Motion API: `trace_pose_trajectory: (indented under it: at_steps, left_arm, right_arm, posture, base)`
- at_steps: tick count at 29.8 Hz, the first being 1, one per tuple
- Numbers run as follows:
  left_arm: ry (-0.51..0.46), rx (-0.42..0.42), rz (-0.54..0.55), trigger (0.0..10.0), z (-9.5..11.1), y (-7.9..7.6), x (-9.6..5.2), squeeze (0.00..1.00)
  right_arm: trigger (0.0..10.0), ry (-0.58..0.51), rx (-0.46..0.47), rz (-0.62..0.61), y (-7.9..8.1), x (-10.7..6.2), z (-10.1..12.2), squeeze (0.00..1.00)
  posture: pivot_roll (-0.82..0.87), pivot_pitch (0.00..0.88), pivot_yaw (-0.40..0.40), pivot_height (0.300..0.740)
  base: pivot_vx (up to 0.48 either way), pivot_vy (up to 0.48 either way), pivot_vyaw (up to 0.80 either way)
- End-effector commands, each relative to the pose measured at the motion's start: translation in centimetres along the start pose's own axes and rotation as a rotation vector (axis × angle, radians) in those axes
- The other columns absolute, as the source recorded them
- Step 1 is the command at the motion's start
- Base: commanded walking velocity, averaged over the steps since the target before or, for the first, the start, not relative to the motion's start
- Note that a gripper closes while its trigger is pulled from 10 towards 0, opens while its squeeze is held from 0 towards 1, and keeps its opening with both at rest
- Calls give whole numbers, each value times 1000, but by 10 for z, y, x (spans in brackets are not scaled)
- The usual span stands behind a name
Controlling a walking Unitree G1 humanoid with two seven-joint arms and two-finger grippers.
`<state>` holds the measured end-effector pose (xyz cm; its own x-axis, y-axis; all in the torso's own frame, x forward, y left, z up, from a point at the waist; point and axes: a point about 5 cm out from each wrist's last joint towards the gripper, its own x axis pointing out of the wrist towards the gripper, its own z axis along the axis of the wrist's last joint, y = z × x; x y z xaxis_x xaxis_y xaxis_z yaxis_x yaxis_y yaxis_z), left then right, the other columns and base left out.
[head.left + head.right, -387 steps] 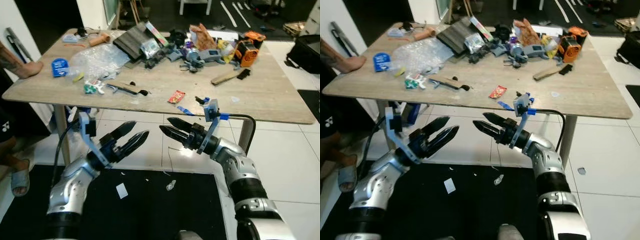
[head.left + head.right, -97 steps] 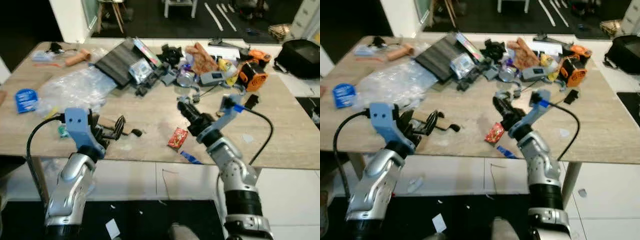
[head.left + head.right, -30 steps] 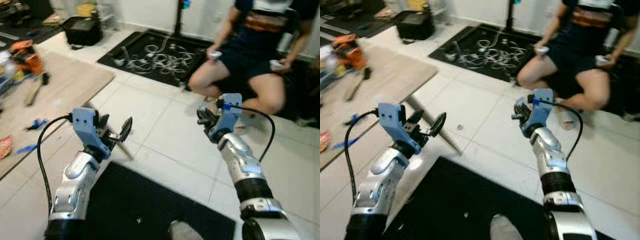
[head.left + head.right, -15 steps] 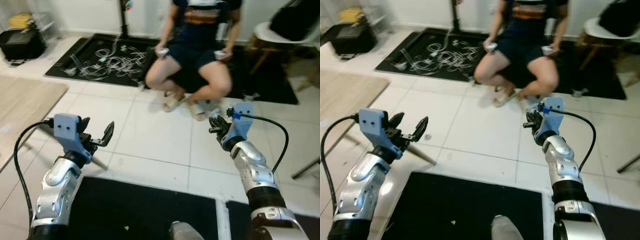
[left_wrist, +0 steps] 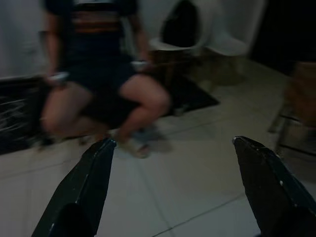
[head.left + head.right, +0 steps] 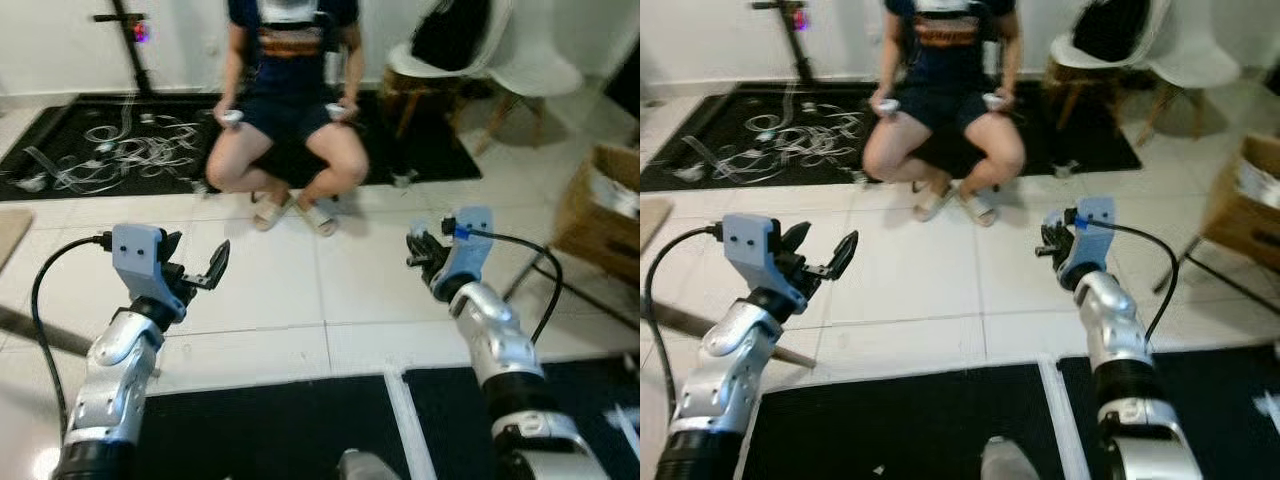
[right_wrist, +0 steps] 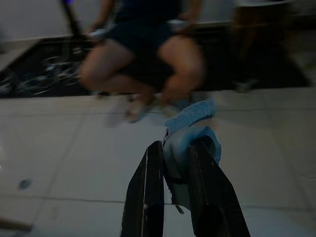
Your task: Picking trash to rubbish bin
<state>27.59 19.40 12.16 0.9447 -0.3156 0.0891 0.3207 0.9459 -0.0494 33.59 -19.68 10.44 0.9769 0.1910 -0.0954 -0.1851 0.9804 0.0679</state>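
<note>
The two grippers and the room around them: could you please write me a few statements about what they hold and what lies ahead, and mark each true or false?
1. The right gripper is shut on a crumpled blue scrap. True.
2. The left gripper also holds a piece of trash. False: its fingers are spread wide with nothing between them.
3. A person sits on a chair ahead of the robot, holding a controller in each hand. True.
4. The floor under the grippers is wooden boards. False: it is pale tile, with black mats beside it.
5. A cardboard box stands to the robot's right. True.
</note>
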Motion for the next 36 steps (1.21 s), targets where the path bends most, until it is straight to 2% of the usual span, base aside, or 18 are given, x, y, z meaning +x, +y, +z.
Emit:
trace_pose_trajectory:
  at_steps: [1, 20, 36]
  left_arm:
    - [12, 8, -14, 10000, -3, -2, 1, 0]
    - [11, 24, -7, 10000, -4, -1, 5, 0]
    - [21, 73, 14, 10000, -6, 0, 6, 0]
  right_arm:
    - [10000, 9, 8, -4, -2, -1, -3, 0]
    - [10000, 13, 6, 1, -1, 2, -3, 0]
    - [10000, 16, 8, 5, 0, 3, -5, 0]
  posture:
    - [-109, 0, 37, 740]
    - [-112, 0, 37, 740]
    - [-107, 0, 36, 740]
  base:
    - [0, 0, -800]
    - [0, 0, -800]
    - [0, 0, -800]
